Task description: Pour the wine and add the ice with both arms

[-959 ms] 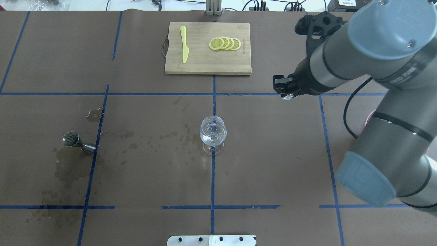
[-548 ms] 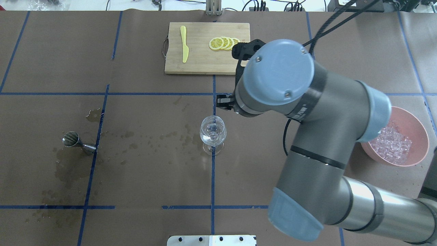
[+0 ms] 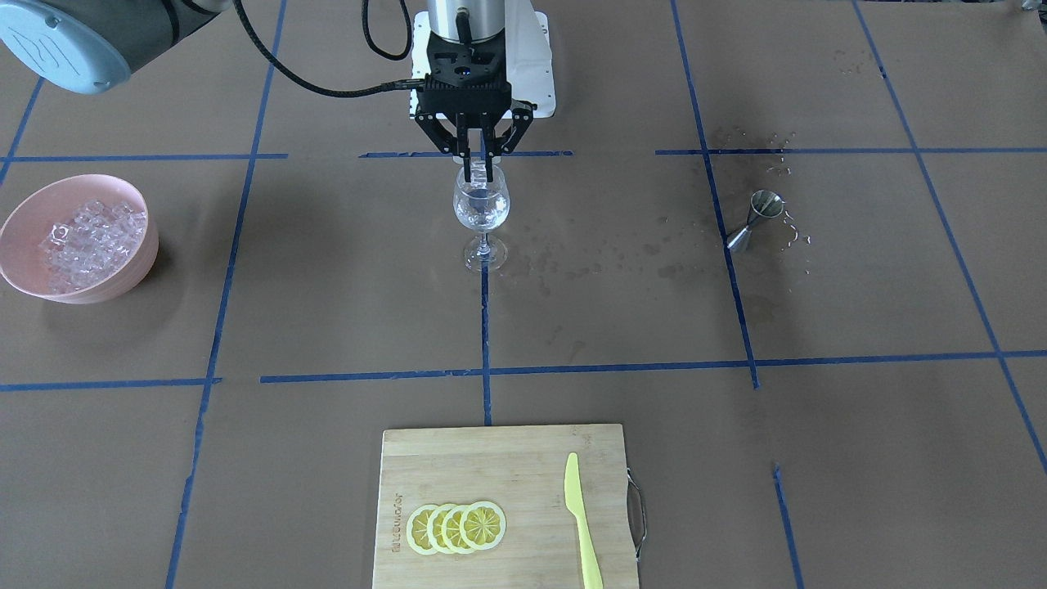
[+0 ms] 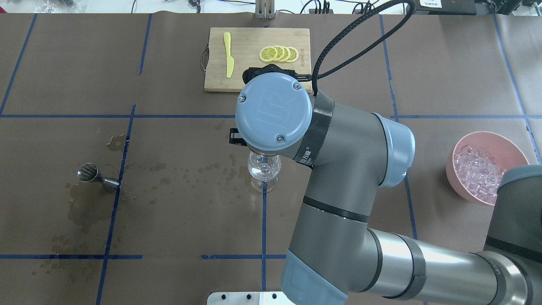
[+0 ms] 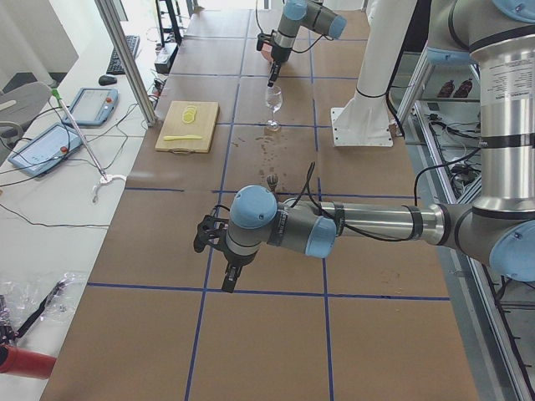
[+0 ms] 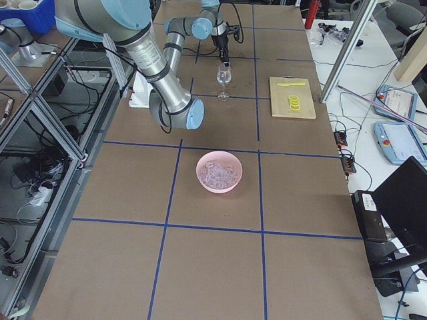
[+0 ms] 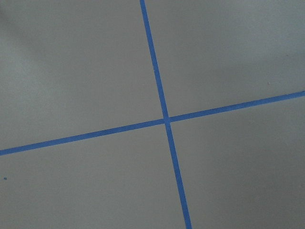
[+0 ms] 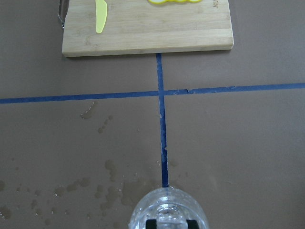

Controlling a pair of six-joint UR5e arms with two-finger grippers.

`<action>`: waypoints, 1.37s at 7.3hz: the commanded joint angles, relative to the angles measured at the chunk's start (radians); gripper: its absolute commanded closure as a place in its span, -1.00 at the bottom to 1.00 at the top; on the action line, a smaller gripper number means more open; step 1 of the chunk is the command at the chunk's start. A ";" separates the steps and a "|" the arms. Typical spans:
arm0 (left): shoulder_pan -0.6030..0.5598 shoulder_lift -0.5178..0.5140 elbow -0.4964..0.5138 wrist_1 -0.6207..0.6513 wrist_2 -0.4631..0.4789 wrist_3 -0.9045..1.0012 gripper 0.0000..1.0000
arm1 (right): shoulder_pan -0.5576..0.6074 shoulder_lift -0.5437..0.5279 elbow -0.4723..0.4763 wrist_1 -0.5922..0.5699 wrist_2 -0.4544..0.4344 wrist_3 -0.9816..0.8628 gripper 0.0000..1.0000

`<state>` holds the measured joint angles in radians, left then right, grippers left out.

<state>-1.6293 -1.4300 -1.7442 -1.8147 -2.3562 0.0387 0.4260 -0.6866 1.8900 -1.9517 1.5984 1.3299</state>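
A clear wine glass (image 3: 482, 209) stands upright at the table's centre on a blue tape line. My right gripper (image 3: 478, 170) hangs directly over its rim, fingers pointing down and shut on a small clear ice cube. In the overhead view the right arm's wrist covers only the upper edge of the glass (image 4: 263, 169). The right wrist view shows the glass rim (image 8: 167, 210) just below the fingertips. More ice (image 3: 86, 237) is heaped in a pink bowl (image 3: 24, 221). No wine is in view. My left gripper (image 5: 226, 284) hovers over bare table far from the glass; I cannot tell its state.
A metal jigger (image 3: 752, 217) stands upright among wet stains. A bamboo cutting board (image 3: 507, 466) carries lemon slices (image 3: 456, 526) and a yellow knife (image 3: 581, 515) on the side away from the robot. The pink bowl (image 4: 491, 137) sits at the robot's right.
My right arm has swung left from the bowl side, carrying the ice cube, and now stands over the wine glass. The glass and jigger have not moved.
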 commanded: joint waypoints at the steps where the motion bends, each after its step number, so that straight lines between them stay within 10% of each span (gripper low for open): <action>1: 0.000 0.002 0.000 0.000 0.000 0.001 -1.00 | -0.015 0.002 0.001 -0.033 -0.002 0.003 0.94; 3: 0.000 0.003 0.000 0.000 0.000 0.001 -1.00 | -0.019 0.004 -0.002 -0.030 0.002 0.003 0.49; 5: 0.000 0.005 0.000 0.000 0.000 0.000 -1.00 | -0.026 0.004 -0.002 -0.030 0.005 0.037 -0.99; 10: 0.000 0.005 0.002 0.000 0.000 0.000 -1.00 | 0.129 -0.126 0.117 -0.024 0.085 -0.161 -1.00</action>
<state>-1.6291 -1.4251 -1.7431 -1.8147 -2.3562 0.0384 0.4739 -0.7357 1.9505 -1.9812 1.6323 1.2850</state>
